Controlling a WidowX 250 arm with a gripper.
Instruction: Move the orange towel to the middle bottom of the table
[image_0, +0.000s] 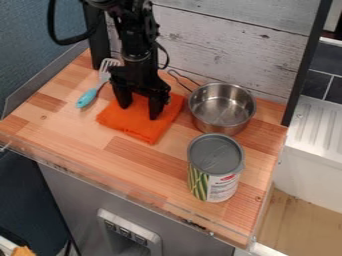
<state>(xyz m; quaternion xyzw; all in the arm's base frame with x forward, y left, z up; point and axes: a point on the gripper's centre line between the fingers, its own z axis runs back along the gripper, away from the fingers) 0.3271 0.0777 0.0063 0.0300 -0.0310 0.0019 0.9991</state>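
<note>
The black gripper (139, 111) hangs over the orange towel (140, 125), toward the back left of the wooden table (100, 145). Its two fingers stand apart and point down, their tips at the towel, with orange cloth showing between them. The towel lies flat on the wood, and the gripper covers part of its back half. Whether the tips touch the cloth I cannot tell.
A spatula with a turquoise handle (87, 98) lies left of the towel. To the right stands a metal pot (222, 107), its handle toward the back wall. A large can (216, 167) stands in front of the pot. Bare wood stretches along the front left.
</note>
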